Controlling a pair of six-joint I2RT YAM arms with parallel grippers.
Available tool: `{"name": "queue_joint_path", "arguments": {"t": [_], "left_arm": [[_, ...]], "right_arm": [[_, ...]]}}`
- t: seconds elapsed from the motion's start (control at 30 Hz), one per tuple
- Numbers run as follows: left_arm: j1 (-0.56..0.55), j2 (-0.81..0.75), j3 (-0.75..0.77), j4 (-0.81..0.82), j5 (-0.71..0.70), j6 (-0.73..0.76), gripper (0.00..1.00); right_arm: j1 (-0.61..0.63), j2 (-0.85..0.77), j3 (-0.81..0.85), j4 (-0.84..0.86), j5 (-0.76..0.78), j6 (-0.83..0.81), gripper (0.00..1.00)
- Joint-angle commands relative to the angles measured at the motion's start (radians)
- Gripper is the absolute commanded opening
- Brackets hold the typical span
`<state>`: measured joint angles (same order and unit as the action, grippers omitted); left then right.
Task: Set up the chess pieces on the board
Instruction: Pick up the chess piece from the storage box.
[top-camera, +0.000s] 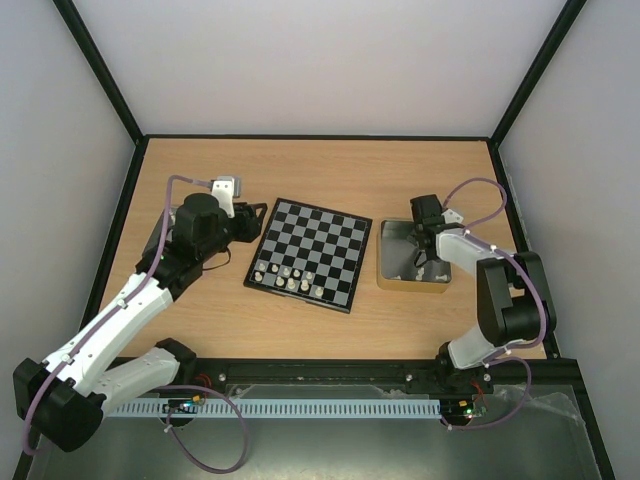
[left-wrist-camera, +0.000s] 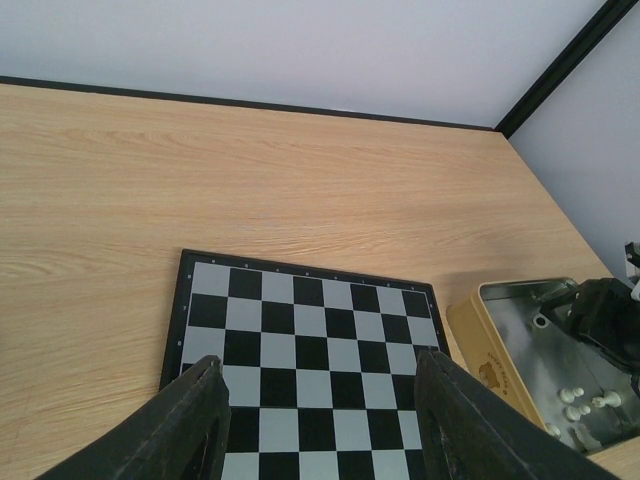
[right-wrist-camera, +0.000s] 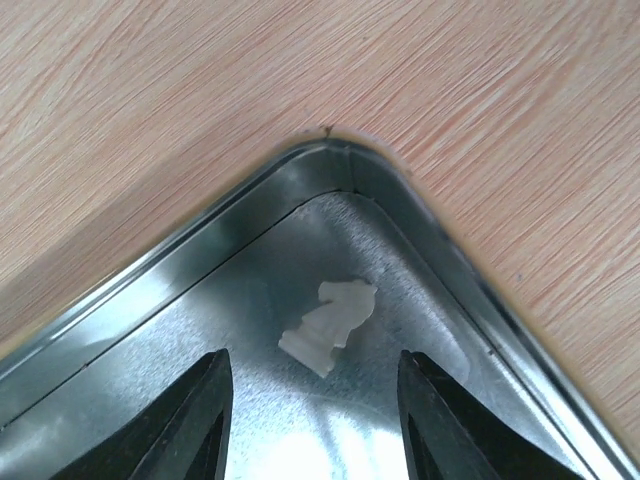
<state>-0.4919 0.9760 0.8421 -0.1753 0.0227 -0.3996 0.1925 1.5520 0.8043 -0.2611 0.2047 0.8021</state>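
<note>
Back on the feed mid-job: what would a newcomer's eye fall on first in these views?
The checkered board lies mid-table, with a few white pieces clustered along its near edge. Right of it sits a metal tin, where the right gripper is open over a white knight lying on its side in a corner. The left gripper hangs open at the board's left side, holding nothing.
</note>
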Motion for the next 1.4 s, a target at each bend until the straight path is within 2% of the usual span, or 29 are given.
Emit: {"name": "queue_joint_path", "arguments": {"t": [0.0, 0.23, 0.53, 0.83, 1.07, 1.2, 1.37], "left_arm": [[0.01, -0.003, -0.011, 0.019, 0.007, 0.007, 0.53], [0.012, -0.004, -0.012, 0.022, 0.011, 0.007, 0.53], [0.015, -0.002, -0.014, 0.023, 0.016, 0.004, 0.53], [0.019, -0.003, -0.014, 0.025, 0.019, 0.004, 0.53], [0.023, 0.0, -0.013, 0.027, 0.023, 0.002, 0.53], [0.024, 0.002, -0.013, 0.029, 0.027, 0.001, 0.53], [0.025, 0.006, -0.009, 0.038, 0.046, -0.012, 0.54]], "right_arm": [[-0.015, 0.033, 0.011, 0.014, 0.066, 0.068, 0.45], [-0.022, 0.097, 0.032, 0.036, 0.038, 0.064, 0.41], [-0.022, 0.103, 0.008, 0.044, 0.023, 0.063, 0.28], [-0.024, 0.129, 0.008, 0.047, 0.027, 0.052, 0.34], [-0.024, 0.144, 0.013, 0.049, 0.052, 0.044, 0.23], [-0.024, 0.113, -0.003, 0.086, 0.02, -0.007, 0.16], [-0.024, -0.01, -0.051, 0.155, -0.058, -0.111, 0.16]]}}
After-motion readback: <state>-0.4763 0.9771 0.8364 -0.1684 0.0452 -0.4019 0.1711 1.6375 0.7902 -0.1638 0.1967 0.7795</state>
